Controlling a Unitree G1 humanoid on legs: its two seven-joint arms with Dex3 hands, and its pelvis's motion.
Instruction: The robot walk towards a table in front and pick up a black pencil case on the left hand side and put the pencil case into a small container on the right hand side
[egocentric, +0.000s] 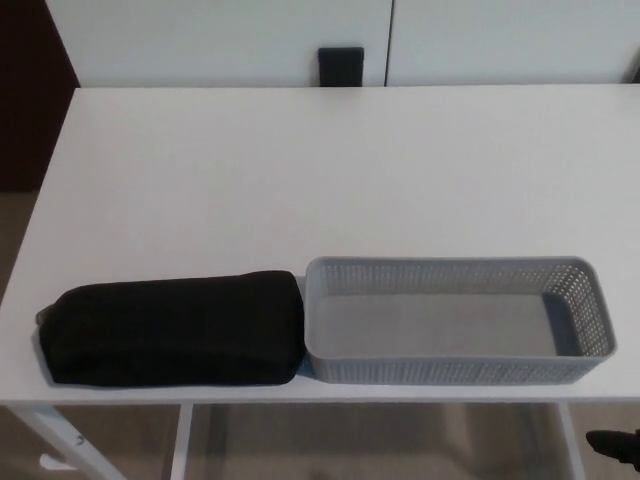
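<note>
A long black pencil case (170, 328) lies flat near the front edge of the white table (300, 170), on the left. Its right end touches a shallow grey perforated container (458, 275), which stands empty on the right along the same edge. A small black part, probably my right hand (614, 445), shows at the bottom right corner, below the table's edge and well away from both objects. How it is posed is too little seen to tell. My left hand does not show.
White cabinet doors stand behind the table, with a small black block (341, 66) at their foot. A dark panel (30, 90) is at the far left. White table legs (60, 440) show under the front edge.
</note>
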